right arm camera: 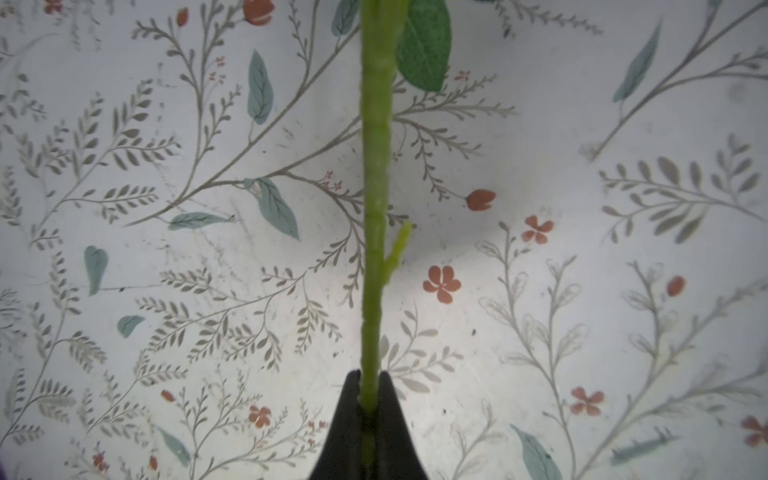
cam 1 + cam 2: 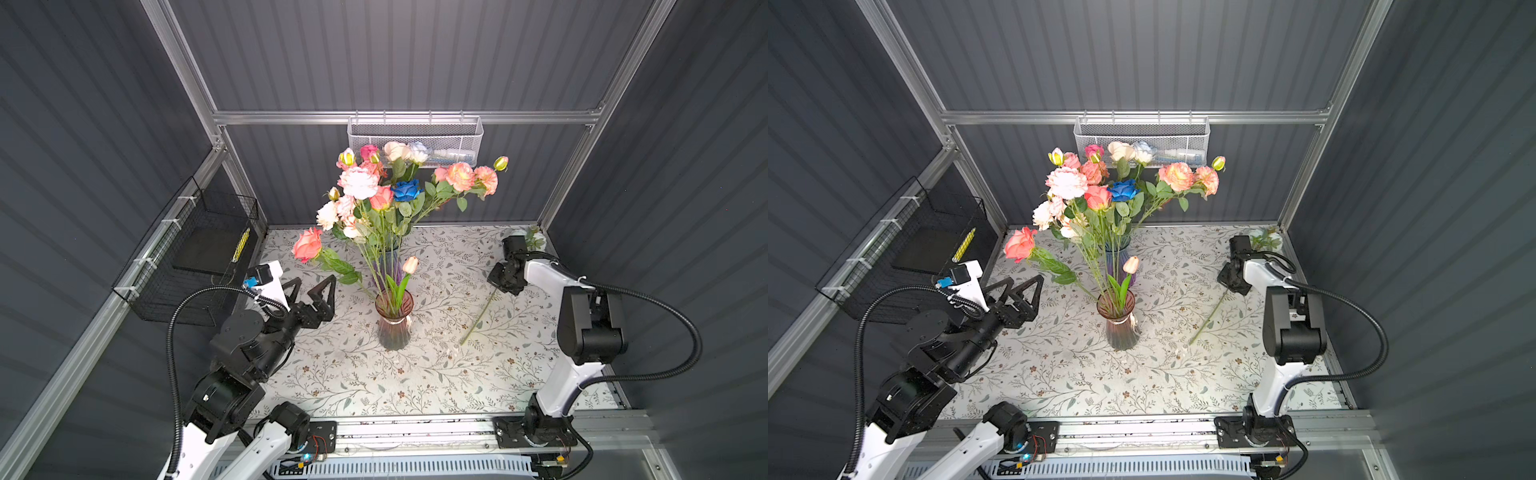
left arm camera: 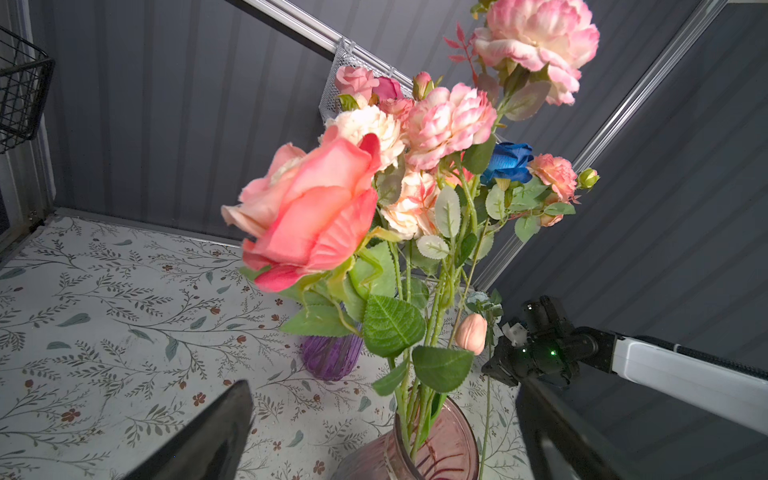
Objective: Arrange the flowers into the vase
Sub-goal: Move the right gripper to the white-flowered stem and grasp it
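Jaws on the right gripper [image 1: 370, 386] are pinched tight on a green stem [image 1: 376, 208], low in the centre of the right wrist view. Those on the left gripper [image 2: 314, 279] gape fully and hold nothing, left of centre in both top views.

Across the lower half of each top view spreads the floral-print table [image 2: 415, 382]. Above its middle rise the flowers [image 2: 374, 195] already placed: pink, peach, cream and 1 deep blue, many of their stems gathered in the pink vase [image 2: 394, 320] at the centre. Just behind it stands a purple vase [image 3: 330, 357]; it holds flowers too. Right of centre, 1 loose flower [image 2: 480, 316] lies on the table, slanting from the right gripper toward the lower left.

The step in hand looks like the pick-up: grip made, lift just begun. The next move calls for raising the flower further, turning its cut end downward and threading it into the crowded pink vase without tipping it.
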{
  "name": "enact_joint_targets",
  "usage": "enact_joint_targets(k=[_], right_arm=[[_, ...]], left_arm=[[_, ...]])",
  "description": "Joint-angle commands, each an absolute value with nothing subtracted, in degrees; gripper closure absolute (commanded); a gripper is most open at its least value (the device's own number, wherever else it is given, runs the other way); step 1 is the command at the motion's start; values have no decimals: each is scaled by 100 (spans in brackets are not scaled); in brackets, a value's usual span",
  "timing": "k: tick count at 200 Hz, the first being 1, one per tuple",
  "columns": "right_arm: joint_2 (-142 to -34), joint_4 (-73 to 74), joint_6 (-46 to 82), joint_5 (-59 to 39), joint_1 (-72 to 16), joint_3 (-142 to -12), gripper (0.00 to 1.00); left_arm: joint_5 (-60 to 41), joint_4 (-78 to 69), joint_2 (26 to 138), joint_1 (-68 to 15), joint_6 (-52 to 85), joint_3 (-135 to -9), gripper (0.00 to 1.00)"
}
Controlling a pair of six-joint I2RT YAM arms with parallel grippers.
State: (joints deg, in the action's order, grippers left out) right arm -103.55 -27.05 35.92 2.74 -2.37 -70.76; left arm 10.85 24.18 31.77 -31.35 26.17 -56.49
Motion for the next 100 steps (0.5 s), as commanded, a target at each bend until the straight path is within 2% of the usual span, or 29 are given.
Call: enact_joint_targets(k=[1,57,100], right_arm=[[-9864,-2504,3516,296,-407,-6749,100],[-8216,-2304,3720,339,-773,-5507,100],[-6836,-2752,3650,626,-1580,-5159,100]], left_arm=[[1010,2337,3164,-3138,2580,-5636,0],[879,2452,3221,-3138,2420,-5842,0],[427,2616,3343,-3138,2222,-6085,0]])
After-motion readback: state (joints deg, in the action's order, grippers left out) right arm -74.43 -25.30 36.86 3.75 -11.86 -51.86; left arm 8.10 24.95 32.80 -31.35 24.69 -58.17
